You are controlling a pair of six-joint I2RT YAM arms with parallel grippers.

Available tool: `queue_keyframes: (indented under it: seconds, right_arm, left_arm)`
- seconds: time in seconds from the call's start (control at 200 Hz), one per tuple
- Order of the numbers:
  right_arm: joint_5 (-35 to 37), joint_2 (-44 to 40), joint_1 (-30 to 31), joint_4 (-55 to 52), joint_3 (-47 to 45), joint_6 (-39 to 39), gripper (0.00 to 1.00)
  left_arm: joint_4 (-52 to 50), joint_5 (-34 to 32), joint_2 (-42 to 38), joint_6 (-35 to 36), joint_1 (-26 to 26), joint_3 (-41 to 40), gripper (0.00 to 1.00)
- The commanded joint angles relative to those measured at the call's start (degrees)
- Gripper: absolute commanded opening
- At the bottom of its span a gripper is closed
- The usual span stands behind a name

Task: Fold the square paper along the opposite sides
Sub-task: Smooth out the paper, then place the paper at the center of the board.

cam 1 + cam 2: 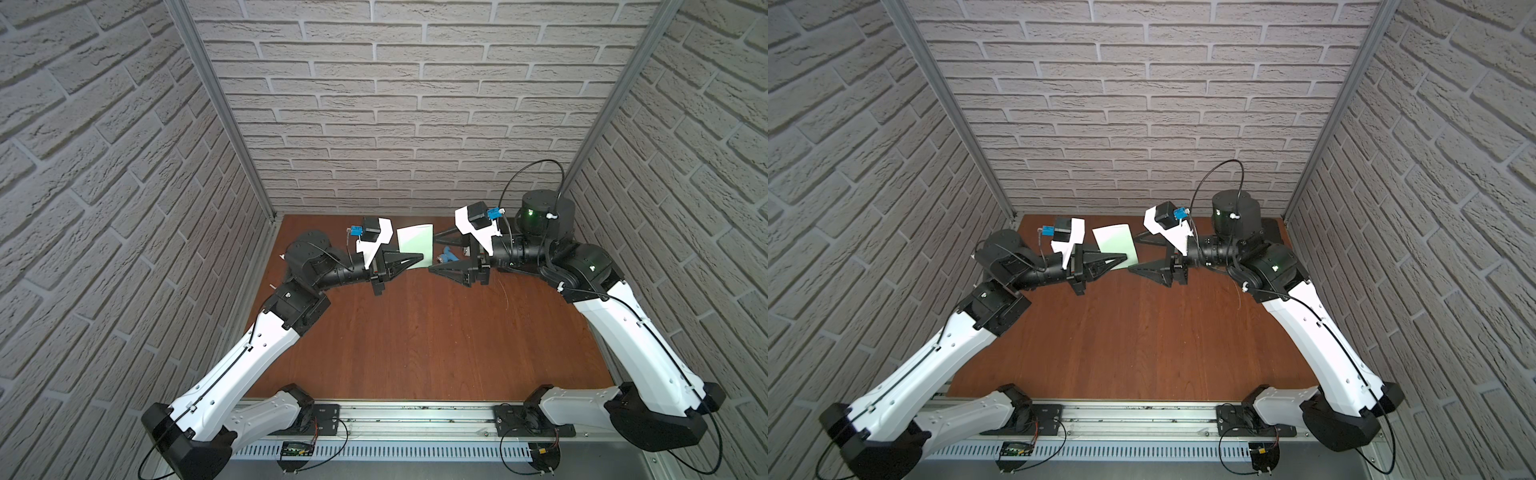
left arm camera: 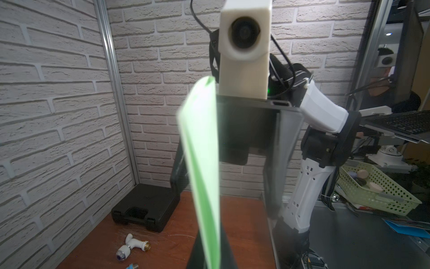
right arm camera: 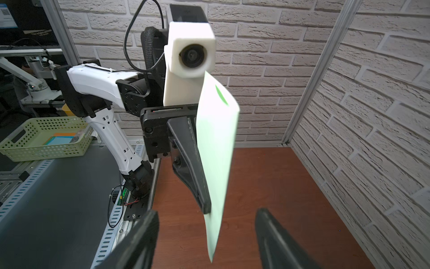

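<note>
The square paper [image 1: 415, 244] [image 1: 1115, 243] is pale mint green and is held up in the air over the far middle of the brown table [image 1: 415, 332]. It is doubled over loosely into two layers [image 2: 202, 151]. My left gripper [image 1: 419, 257] [image 1: 1124, 257] [image 2: 213, 263] is shut on the paper's near edge. In the right wrist view that gripper's tip [image 3: 206, 209] pinches the sheet [image 3: 218, 139]. My right gripper [image 1: 432, 253] [image 1: 1133, 254] [image 3: 207, 210] stands open just right of the paper. Its two fingers [image 3: 139, 240] sit on either side of the sheet's edge without touching it.
A blue and a white pipe fitting [image 1: 449, 254] [image 2: 132, 246] lie on the table under the right gripper. A black case [image 2: 146, 209] sits in the far right corner. Brick walls close in three sides. Perforated baskets [image 2: 377, 188] [image 3: 46, 137] stand outside the cell.
</note>
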Motion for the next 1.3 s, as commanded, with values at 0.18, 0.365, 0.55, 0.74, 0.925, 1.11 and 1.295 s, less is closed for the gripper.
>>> queue_keyframes:
  seconds: [0.18,0.365,0.55,0.74,0.925,1.11,1.295]
  right_arm:
    - [23.44,-11.85,-0.37,8.04,-15.04,8.80,1.00]
    - [27.94,-14.31,-0.66,6.01,-21.70,13.04,1.00]
    - [28.48,-17.11,-0.86,5.75,-29.80,16.48,1.00]
    - [28.60,-20.06,-1.07,7.33,-35.84,18.70,1.00]
    - [28.14,-19.11,-1.34,7.50,-35.96,18.58,1.00]
    - [26.59,-16.92,-1.63,7.24,-34.22,17.42,1.00]
    - [25.66,-14.95,-1.80,7.59,-33.34,16.61,1.00]
  left_arm:
    - [15.47,-8.53,5.51,-23.46,-0.08,-18.44,0.00]
    - [21.57,-11.73,13.41,-37.24,-3.01,-28.30,0.00]
    - [21.27,-15.57,23.46,-40.60,-5.87,-33.12,0.07]
    - [26.09,-16.89,32.44,-42.19,-6.55,-35.53,0.07]
    - [25.54,-19.73,39.88,-43.56,-7.32,-34.81,0.11]
    - [13.36,-26.79,39.05,-42.20,-7.93,-33.25,0.68]
    - [-10.46,-37.01,36.16,-38.83,-9.10,-27.27,0.98]
